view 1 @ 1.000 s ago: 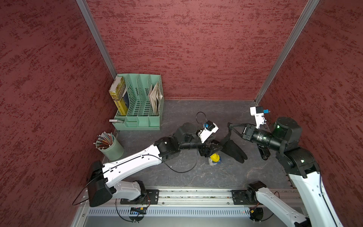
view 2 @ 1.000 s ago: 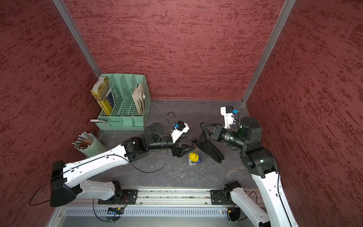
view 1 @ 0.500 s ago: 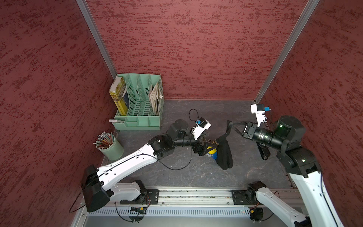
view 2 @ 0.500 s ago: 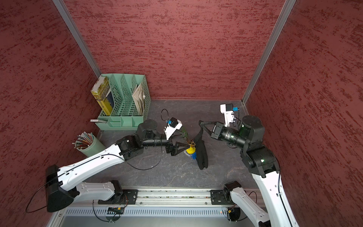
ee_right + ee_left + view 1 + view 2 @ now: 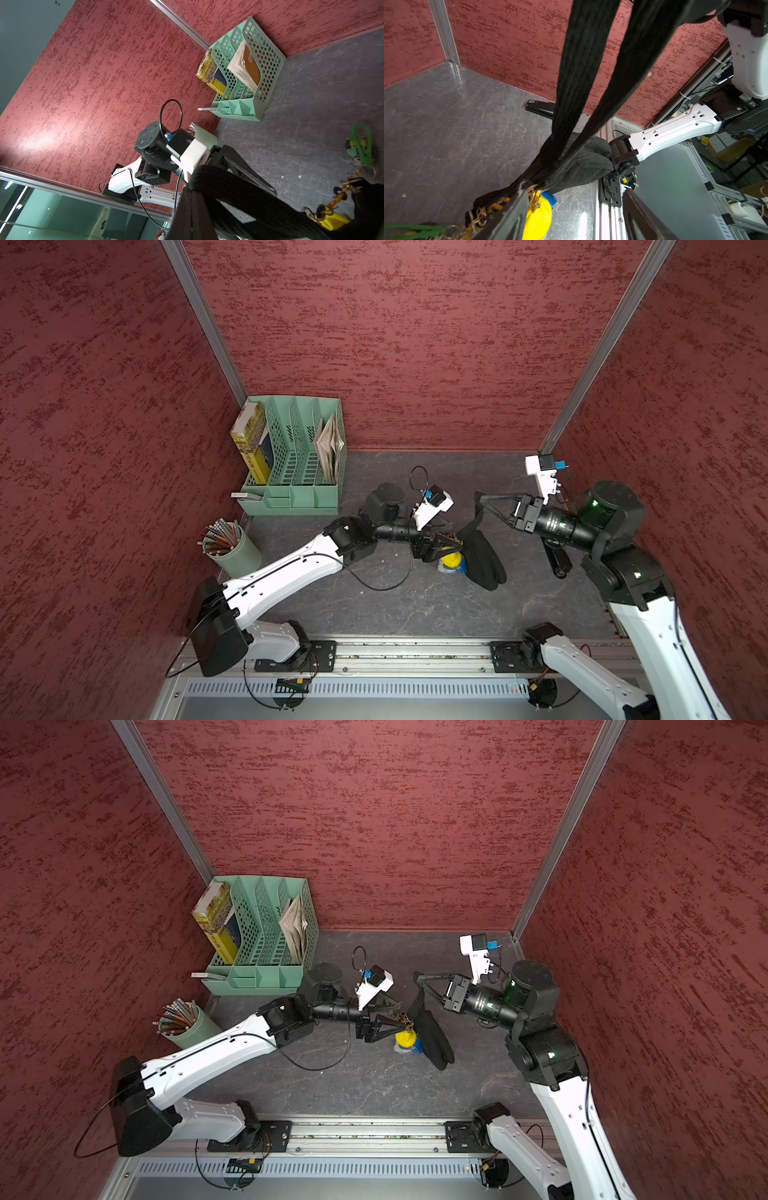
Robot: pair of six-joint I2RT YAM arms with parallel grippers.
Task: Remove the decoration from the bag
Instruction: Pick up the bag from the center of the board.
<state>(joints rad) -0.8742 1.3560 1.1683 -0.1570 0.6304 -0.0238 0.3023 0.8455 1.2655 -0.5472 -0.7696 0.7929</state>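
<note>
The black bag (image 5: 482, 556) (image 5: 432, 1036) hangs by its strap (image 5: 579, 62), and my right gripper (image 5: 481, 499) (image 5: 417, 978) (image 5: 193, 195) is shut on the strap's top. The bag's lower end hangs above the table. The decoration (image 5: 451, 562) (image 5: 405, 1039) (image 5: 537, 218) (image 5: 330, 220), a yellow and blue charm, hangs on a gold chain (image 5: 492, 207) (image 5: 340, 195) at the bag's ring end. A green cord charm (image 5: 361, 143) joins the same chain. My left gripper (image 5: 453, 542) (image 5: 401, 1017) (image 5: 575, 209) is open at the chain. One finger (image 5: 512, 216) lies against the gold clasp.
A green file organizer (image 5: 295, 460) (image 5: 249, 83) with books stands at the back left, with a pencil cup (image 5: 230, 547) in front of it. A black stapler-like object (image 5: 557, 562) (image 5: 539, 108) lies below the right arm. A metal rail (image 5: 407, 651) runs along the table's front edge.
The bag went from swung out to the right in the air to hanging narrow, then swung out a little. My left gripper drew back left, then came right to the chain again. The right gripper kept hold.
</note>
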